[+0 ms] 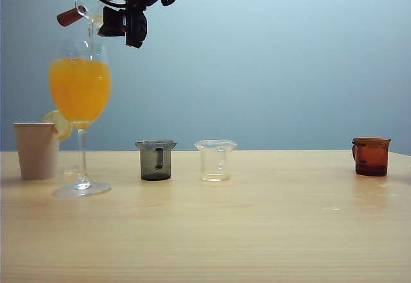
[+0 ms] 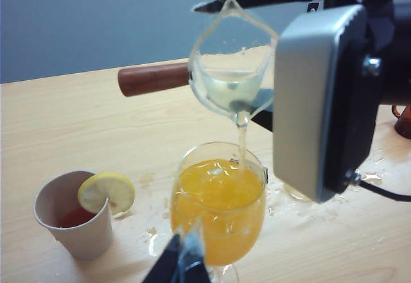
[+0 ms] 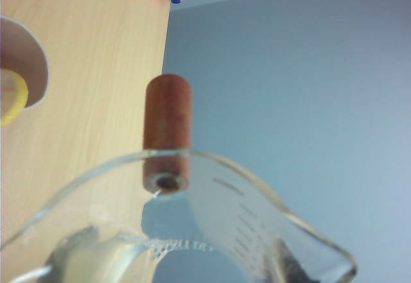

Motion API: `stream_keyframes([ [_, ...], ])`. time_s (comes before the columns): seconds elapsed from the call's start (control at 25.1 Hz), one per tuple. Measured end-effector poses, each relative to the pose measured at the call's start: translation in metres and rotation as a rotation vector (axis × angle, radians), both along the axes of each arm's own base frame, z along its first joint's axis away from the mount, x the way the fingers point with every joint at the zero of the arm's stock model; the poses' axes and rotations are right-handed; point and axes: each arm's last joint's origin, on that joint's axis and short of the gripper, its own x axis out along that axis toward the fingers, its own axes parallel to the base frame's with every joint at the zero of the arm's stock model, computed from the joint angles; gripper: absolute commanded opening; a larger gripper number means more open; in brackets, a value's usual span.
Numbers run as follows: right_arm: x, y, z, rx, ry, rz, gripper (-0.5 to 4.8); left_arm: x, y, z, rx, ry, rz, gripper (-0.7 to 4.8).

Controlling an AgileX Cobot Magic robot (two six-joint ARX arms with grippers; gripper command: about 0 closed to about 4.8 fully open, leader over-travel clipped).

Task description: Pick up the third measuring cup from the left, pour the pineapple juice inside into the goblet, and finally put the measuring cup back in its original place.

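Exterior view, front to back: one bench (image 1: pixel 257 231) carries one goblet (image 1: pixel 80 103), one paper cup (image 1: pixel 36 149) with one lemon slice (image 1: pixel 61 124) on its rim, and three measuring cups standing in a row: one grey cup (image 1: pixel 155 160), one clear cup (image 1: pixel 216 160) and one amber cup (image 1: pixel 370 156) far to the right. A fourth cup, the third measuring cup (image 1: pixel 90 10), is in the air at the top left, above the goblet, tilted over with its brown handle (image 1: pixel 69 17) pointing left. The goblet stands left of the grey cup and just right of the paper cup, its bowl filled with orange drink.

The right hand (image 1: pixel 112 7) holds that cup from the right side, its dark fingers clamped on the cup wall. In the right wrist view the cup (image 3: pixel 192 225) fills the near edge, two fingers (image 3: pixel 286 267) showing behind its wall, and the handle (image 3: pixel 167 132) points away from the hand.

In the left wrist view the left hand (image 2: pixel 183 260) sits low beside the goblet (image 2: pixel 218 206); only its tips show, close together, and it grips nothing. Beyond it the tilted cup (image 2: pixel 231 65) hangs straight over the goblet's mouth, and a thin stream of pale juice (image 2: pixel 241 138) runs from its spout into the bowl. Spilled drops lie on the bench around the goblet's foot.
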Motion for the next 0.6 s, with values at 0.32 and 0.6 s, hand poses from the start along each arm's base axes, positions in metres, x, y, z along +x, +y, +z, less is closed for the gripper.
stream_keyframes([
  [0.32,0.0003,0.0003,0.0036,0.002,-0.054,0.005,3.03,0.0000,0.0000,0.0000,0.000,0.000,0.000,-0.04],
  [0.6,0.0003,0.0003,0.0036,-0.024,-0.084,0.010,3.03,0.0000,0.0000,0.0000,0.000,0.000,0.000,-0.04],
])
